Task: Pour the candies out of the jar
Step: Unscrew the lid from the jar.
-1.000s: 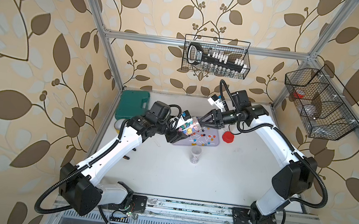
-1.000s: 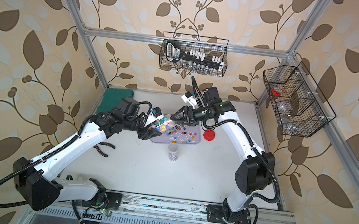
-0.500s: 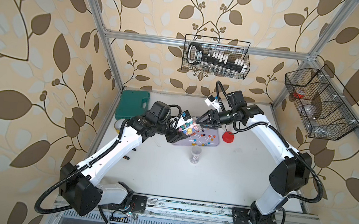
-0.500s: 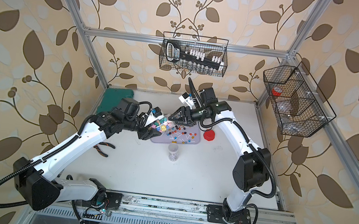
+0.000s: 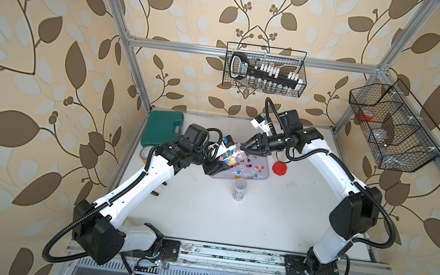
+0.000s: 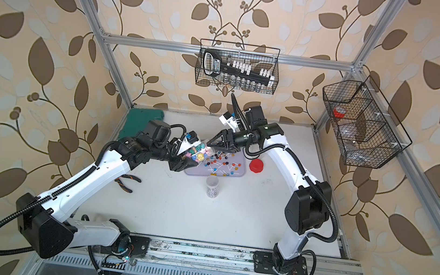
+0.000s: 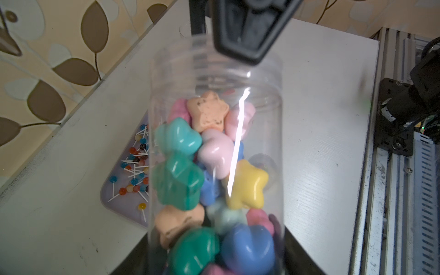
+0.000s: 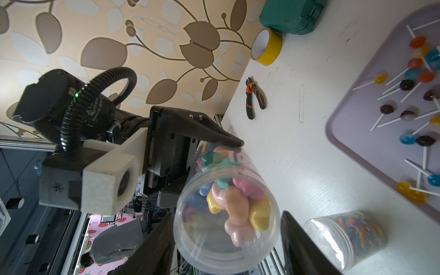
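Note:
My left gripper point(image 5: 217, 162) is shut on the base of a clear jar point(image 5: 232, 156), holding it tilted over the table with its open mouth towards the lilac tray point(image 5: 268, 169). Pastel star-shaped candies point(image 7: 209, 114) fill the jar point(image 7: 214, 78). In the right wrist view my right gripper point(image 8: 227, 214) stands at the jar's mouth point(image 8: 226, 238), one finger on each side of the rim, with a gap still showing on one side. Round lollipops point(image 5: 249, 170) on white sticks lie scattered on the tray.
A red lid point(image 5: 279, 169) lies just right of the tray. A small clear jar point(image 5: 240, 190) stands in front of it. A green case point(image 5: 162, 128), yellow tape point(image 8: 266, 46) and orange-handled pliers point(image 6: 126, 182) sit to the left. Wire baskets point(image 5: 264, 70) hang on the walls.
My right gripper has moved left to the jar's mouth and its jaws have narrowed around the rim. The left arm and jar have held still.

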Robot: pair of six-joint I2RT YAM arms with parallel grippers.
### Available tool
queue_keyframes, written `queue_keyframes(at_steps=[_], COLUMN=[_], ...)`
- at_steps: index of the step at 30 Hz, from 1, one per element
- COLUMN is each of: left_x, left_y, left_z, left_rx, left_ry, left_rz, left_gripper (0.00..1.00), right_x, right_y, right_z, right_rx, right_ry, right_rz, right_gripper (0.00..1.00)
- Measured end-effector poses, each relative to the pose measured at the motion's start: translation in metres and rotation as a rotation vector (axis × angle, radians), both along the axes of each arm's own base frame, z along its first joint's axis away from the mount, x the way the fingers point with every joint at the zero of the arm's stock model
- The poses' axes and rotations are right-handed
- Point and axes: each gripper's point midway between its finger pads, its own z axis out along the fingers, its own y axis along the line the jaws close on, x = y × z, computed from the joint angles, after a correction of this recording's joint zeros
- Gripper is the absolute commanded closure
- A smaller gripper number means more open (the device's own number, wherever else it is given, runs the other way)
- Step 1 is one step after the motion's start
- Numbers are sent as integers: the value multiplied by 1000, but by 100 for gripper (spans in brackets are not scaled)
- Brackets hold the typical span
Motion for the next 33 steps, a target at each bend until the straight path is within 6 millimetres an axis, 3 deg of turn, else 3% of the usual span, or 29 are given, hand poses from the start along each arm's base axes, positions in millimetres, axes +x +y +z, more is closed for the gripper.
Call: queue_keyframes(at_steps=[13, 20, 33], left_x=[0, 0, -4], left_y=[0, 0, -1], left_z=[0, 0, -1], left_rx=[-2, -3, -21], left_ry=[3, 5, 41], left_rz=[0, 3, 9], left_gripper=[43, 43, 44], right_x=[0, 0, -3], right_y=[0, 0, 3], right_z=[0, 1, 7], right_rx=[0, 1, 54], right_ry=[-3, -17, -171], right_rz=[2, 8, 78], right_gripper=[38, 51, 57])
